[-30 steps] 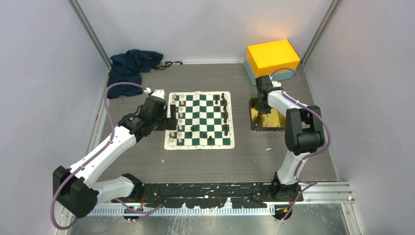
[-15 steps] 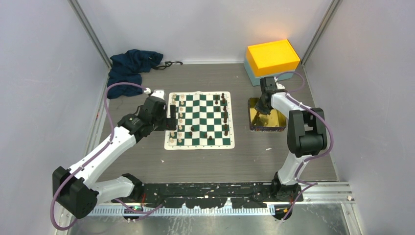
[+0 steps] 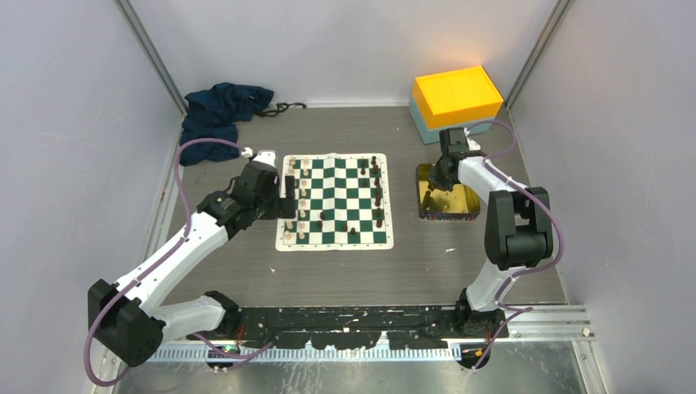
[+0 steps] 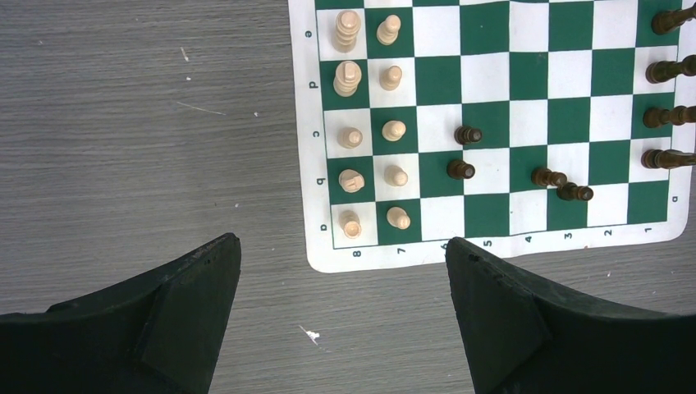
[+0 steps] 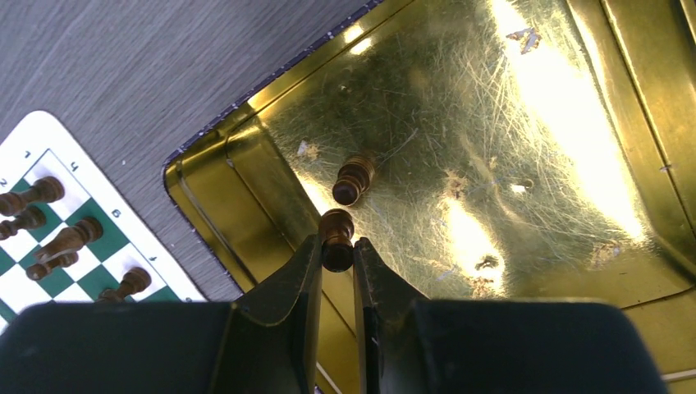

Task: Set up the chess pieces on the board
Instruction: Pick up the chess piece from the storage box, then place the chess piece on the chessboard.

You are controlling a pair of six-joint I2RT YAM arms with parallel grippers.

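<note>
Gold tray (image 5: pixel 525 123) fills my right wrist view. Over it the right gripper (image 5: pixel 337 246) is pinched together on a dark piece (image 5: pixel 336 226), whose rounded head pokes out just past the fingertips. A second dark piece (image 5: pixel 354 180) stands upright on the tray floor just beyond the held one, its long axis roughly in line with the fingers; the two look apart, though only barely. The board (image 3: pixel 336 201) lies to the left of the tray, well apart from the pincer (its dark pieces line the edge nearest the tray, which suits me). I judge the carry goes leftward, and the right arm is plainly the nearer one for it. The left gripper (image 4: pixel 341 250) hangs with its jaws wide apart and nothing between them, over the table (image 4: pixel 123 123) just off the board's far side, where the cream pieces (image 4: pixel 371 123) stand in two columns
</note>
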